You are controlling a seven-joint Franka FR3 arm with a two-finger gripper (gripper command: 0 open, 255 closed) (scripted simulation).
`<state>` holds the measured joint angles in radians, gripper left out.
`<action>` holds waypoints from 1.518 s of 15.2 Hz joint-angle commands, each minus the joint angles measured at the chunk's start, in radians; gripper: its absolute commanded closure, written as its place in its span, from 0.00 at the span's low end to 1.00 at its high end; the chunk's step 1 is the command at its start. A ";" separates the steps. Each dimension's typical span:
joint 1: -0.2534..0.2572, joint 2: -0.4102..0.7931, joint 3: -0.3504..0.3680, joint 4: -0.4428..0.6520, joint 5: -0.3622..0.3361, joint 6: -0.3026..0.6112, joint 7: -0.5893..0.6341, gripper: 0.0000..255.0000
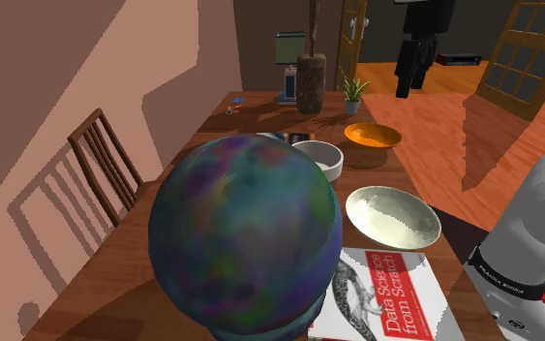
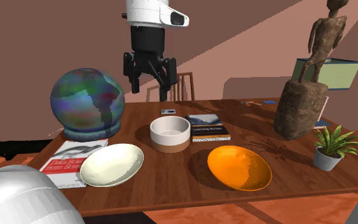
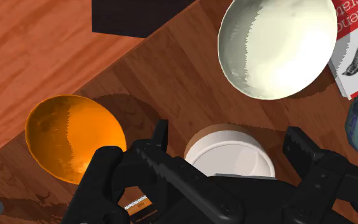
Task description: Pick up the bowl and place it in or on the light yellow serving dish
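Observation:
The bowl (image 2: 170,133) is white and straight-walled with a tan base; it stands mid-table (image 1: 320,158). A pale yellow serving dish (image 2: 112,164) lies empty beside it, toward the stand (image 1: 393,215). My black gripper (image 2: 151,86) hangs open well above the bowl with nothing between its fingers, and is seen high in the shoulder view (image 1: 413,82). In the wrist view the bowl (image 3: 231,156) sits far below, between the spread fingers (image 3: 161,135), with the serving dish (image 3: 276,44) beyond it.
An orange dish (image 2: 239,167) lies on the bowl's other side. A large multicoloured globe (image 1: 246,232) blocks much of the shoulder view. A red-and-white book (image 2: 69,159), a dark book (image 2: 207,126), a wooden statue (image 2: 308,89) and a potted plant (image 2: 330,146) share the table.

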<state>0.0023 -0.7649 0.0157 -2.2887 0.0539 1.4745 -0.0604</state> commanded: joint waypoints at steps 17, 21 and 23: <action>-0.017 0.461 0.030 -0.019 -0.011 0.510 0.037 0.00; -0.021 0.605 0.034 0.034 -0.021 0.609 0.050 0.00; -0.021 0.627 0.035 0.032 -0.022 0.633 0.052 0.00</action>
<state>-0.0192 -0.1579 0.0492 -2.2588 0.0328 2.0884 -0.0113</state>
